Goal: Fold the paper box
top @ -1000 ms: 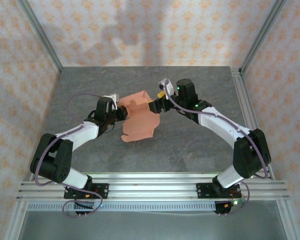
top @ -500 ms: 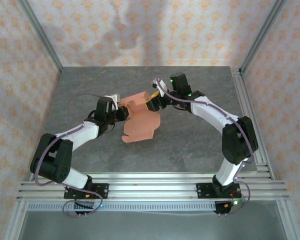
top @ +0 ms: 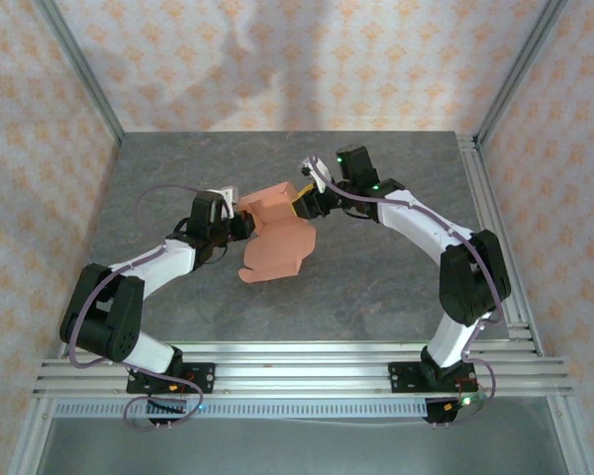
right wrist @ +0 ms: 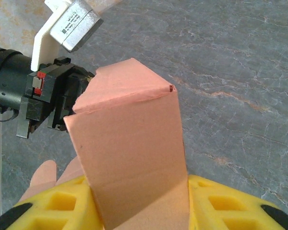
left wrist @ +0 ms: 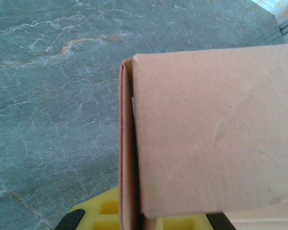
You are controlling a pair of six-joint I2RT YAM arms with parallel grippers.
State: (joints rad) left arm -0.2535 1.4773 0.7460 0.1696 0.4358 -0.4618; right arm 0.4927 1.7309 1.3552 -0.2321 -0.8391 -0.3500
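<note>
So at this moment you had the paper box [top: 277, 236] out around the middle of the table [top: 386, 287], sitting between the two arms. It was only partly folded. The far end had panels standing up, and a flat flap ran back toward the arm bases and looked like it was lying on the tabletop.

Your left gripper [top: 242, 226] was on the box's left side with its jaws pressed together, pinching the card. In the left wrist view, a doubled edge of card ran straight down past the yellow fingers [left wrist: 98, 216], and a big plain panel filled the right half of that view, with grey stone-look tabletop behind it.

Your right gripper [top: 299, 206] had come in from the far right corner of the box. In the right wrist view, an upright panel with a creased top corner stood between the yellow fingers [right wrist: 53, 208], one on each side and right up against the card. The jaws were clearly spread about a panel's width apart, but I honestly couldn't tell whether they were squeezing it or just sitting alongside. You could also see the left gripper's black body and its white camera block [right wrist: 69, 21] just behind the panel's far-left edge.
</note>
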